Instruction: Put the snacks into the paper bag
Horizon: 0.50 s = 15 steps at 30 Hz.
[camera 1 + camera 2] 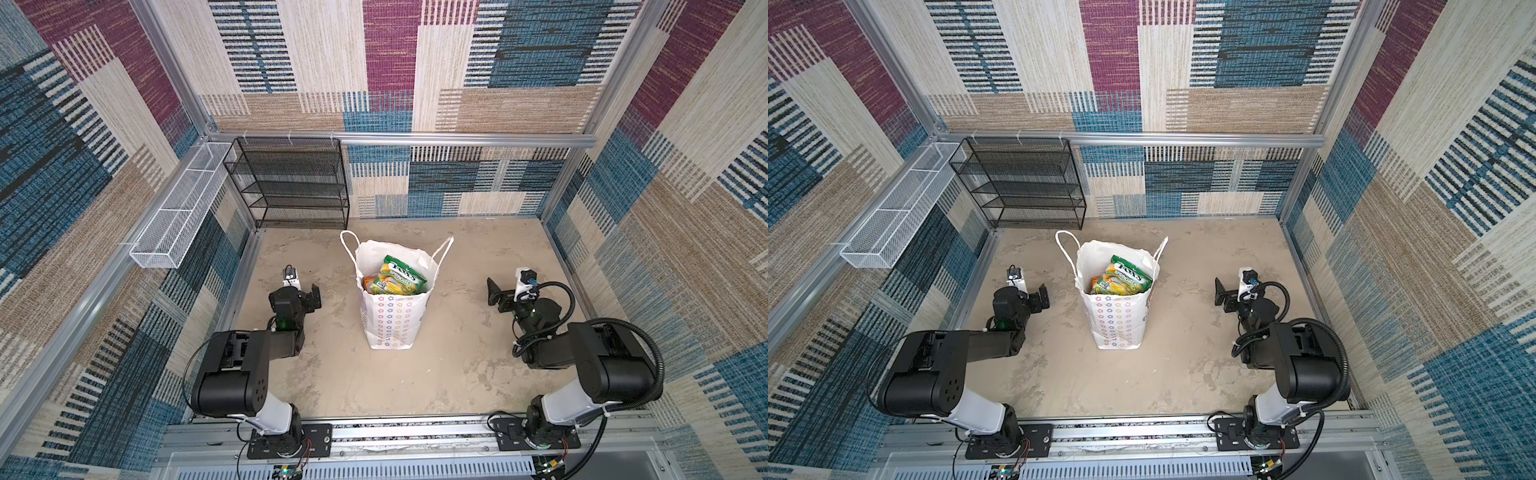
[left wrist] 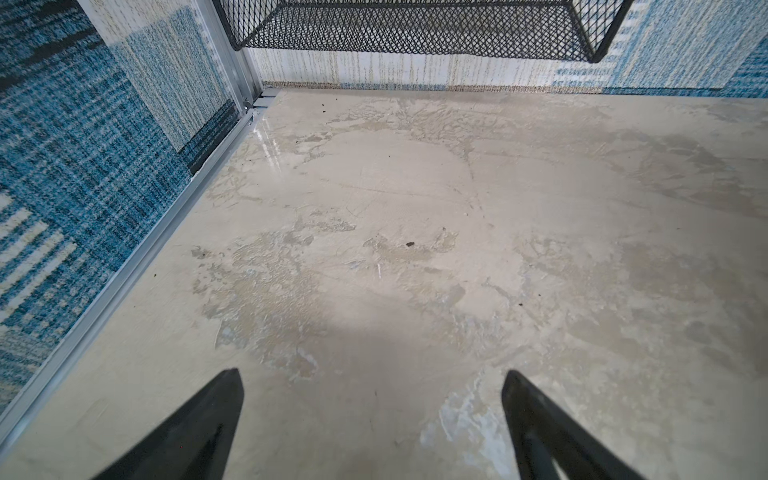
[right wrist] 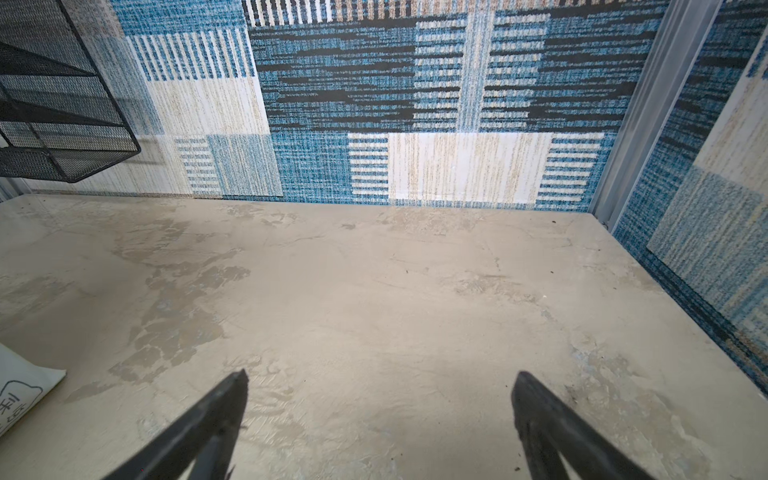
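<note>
Two tools are mine, and both stand with their jaws spread wide, nothing between them. Directly under my left tool (image 2: 372,378) is bare tabletop (image 2: 374,249), mottled beige and grey. The same surface lies under my right tool (image 3: 380,378). Each tool hangs above it.

The paper bag (image 1: 392,320) stands upright between my two tools, well apart from each, on the inner side of both. In the right wrist view only a bottom corner of it shows beside that tool, with printed characters on it. The bag's mouth is open, and its white cord handles stick up at either side.

The snacks (image 1: 397,278) sit inside the bag, piled up near its rim. A green packet marked "FOX'S" lies on top, with yellow-green and orange packets under it. How many lie deeper I cannot tell.

Farther ahead of my left tool, the black mesh rack (image 1: 291,183) hangs against the back wall, its bottom shelf clear of the tabletop. Out beyond that tool's outer side and higher up, the white wire basket (image 1: 174,208) is fixed along the side wall. Ahead of my right tool there is only the patterned blue and cream back wall.
</note>
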Each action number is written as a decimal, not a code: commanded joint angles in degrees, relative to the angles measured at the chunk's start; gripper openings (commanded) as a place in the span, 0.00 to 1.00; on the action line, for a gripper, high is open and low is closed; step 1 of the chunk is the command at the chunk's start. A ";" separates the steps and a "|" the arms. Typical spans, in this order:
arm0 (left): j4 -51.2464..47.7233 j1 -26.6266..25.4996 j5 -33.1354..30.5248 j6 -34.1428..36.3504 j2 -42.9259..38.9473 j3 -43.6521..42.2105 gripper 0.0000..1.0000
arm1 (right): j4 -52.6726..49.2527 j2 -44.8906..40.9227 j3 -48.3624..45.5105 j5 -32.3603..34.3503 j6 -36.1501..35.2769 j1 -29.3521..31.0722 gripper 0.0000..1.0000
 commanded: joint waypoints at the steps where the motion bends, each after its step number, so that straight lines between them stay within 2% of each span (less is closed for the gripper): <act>1: 1.68 0.10 0.21 -0.74 -0.29 -0.25 1.00 | 1.58 -0.41 -0.42 0.55 -0.50 0.15 1.00; 15: 2.42 0.08 0.39 -0.66 -0.49 -0.78 1.00 | 0.89 -0.76 -0.28 3.39 0.05 0.61 1.00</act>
